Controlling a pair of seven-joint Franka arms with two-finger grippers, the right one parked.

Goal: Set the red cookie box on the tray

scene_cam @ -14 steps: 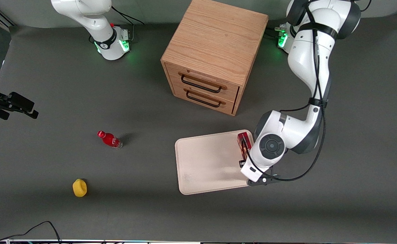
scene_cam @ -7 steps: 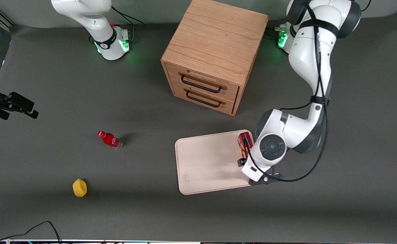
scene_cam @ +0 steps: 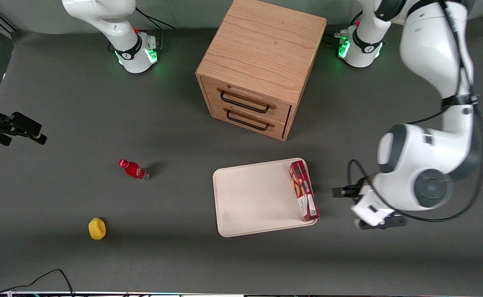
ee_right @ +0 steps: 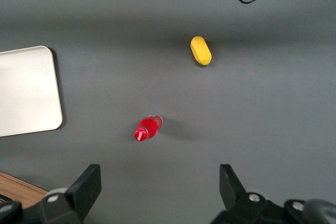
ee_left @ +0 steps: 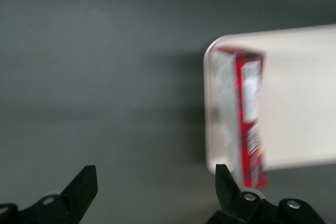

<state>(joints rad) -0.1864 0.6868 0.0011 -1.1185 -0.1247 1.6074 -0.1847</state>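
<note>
Front view: the red cookie box (scene_cam: 304, 191) lies along the tray (scene_cam: 254, 198) edge; at its 3 o'clock, the claw (ee_left: 156, 186) hangs wide open, empty, above the surface (scene_cam: 390, 255).

The gripper (scene_cam: 340, 192) is held with its fingers spread above bare bench (scene_cam: 390, 255), clear of the tray (scene_cam: 254, 198) toward the working arm's end, with nothing gripped. The tray's edge nearest it is lined by the red cookie box (scene_cam: 303, 190), while most of the tray's surface is left bare. Farther from the front camera than the tray, the way is blocked by the wooden cabinet (scene_cam: 262, 66).
</note>
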